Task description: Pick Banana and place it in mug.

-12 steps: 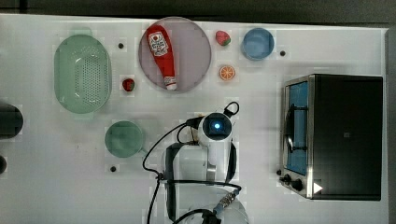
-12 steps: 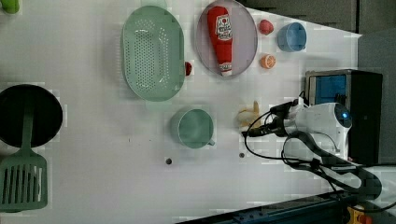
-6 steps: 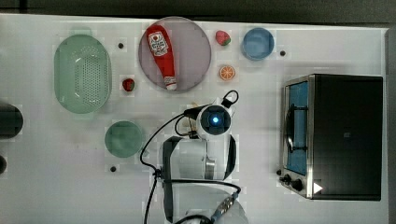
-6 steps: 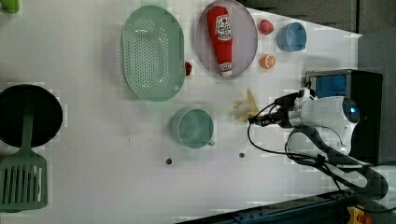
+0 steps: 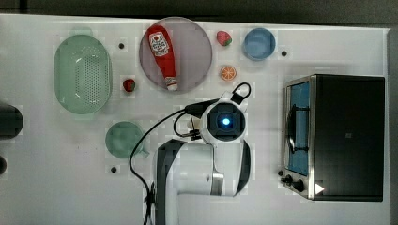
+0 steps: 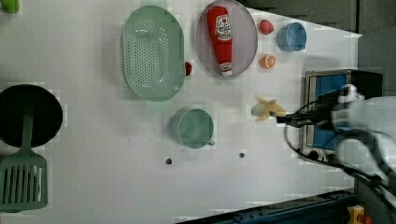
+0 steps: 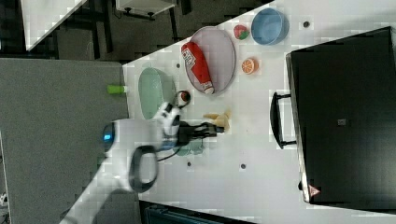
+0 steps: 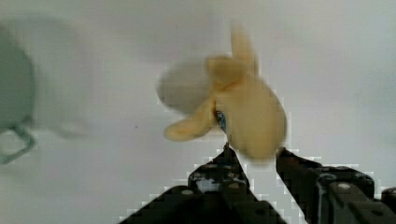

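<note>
The banana (image 8: 243, 112) is a pale yellow toy with peel flaps. My gripper (image 8: 254, 151) is shut on its lower end, a black finger on each side. In the left view the banana (image 6: 267, 109) hangs at the tip of my gripper (image 6: 281, 119), to the right of the mint-green mug (image 6: 192, 128) with a clear gap between them. The right view shows the banana (image 7: 219, 120) at my gripper (image 7: 218, 129), beside the mug (image 7: 190, 148), which my arm partly hides. In the top view the mug (image 5: 123, 139) sits left of my wrist.
A green colander (image 5: 83, 73), a plate (image 5: 197, 47) bearing a ketchup bottle (image 5: 162, 51), an orange slice (image 5: 228, 72), a strawberry (image 5: 224, 38) and a blue bowl (image 5: 258, 43) lie along the far side. A toaster oven (image 5: 338, 136) stands at the top view's right. A black pan (image 6: 28, 114) and a spatula (image 6: 23, 182) sit at the left view's left.
My fingers have closed on the banana. It has left its spot on the table and moved with my hand toward the left view's right.
</note>
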Controlling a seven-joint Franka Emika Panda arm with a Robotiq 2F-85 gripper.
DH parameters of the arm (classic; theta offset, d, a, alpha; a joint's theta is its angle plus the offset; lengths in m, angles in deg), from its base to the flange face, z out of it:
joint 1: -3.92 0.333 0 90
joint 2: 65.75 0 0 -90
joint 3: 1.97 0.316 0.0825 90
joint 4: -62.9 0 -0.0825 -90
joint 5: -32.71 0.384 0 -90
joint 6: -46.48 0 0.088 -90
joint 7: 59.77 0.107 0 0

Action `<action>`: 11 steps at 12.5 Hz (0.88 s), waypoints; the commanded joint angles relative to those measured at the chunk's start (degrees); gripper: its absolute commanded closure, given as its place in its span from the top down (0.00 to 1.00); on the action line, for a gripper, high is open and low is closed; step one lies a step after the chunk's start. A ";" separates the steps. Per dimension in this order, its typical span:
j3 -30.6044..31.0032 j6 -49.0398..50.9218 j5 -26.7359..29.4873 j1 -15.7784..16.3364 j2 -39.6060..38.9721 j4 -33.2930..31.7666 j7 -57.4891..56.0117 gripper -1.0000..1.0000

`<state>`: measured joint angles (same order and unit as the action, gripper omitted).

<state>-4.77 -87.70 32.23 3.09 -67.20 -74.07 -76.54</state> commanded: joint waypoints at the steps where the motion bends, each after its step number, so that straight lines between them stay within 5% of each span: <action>1: -0.01 11.90 0.00 -0.30 8.34 5.29 0.64 0.31; 5: 4.12 24.27 0.03 0.76 13.94 10.31 10.13 0.31; 11: 13.92 24.47 2.57 2.74 14.53 10.29 25.84 0.31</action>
<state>8.66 -62.69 34.98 4.47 -52.18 -63.22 -58.24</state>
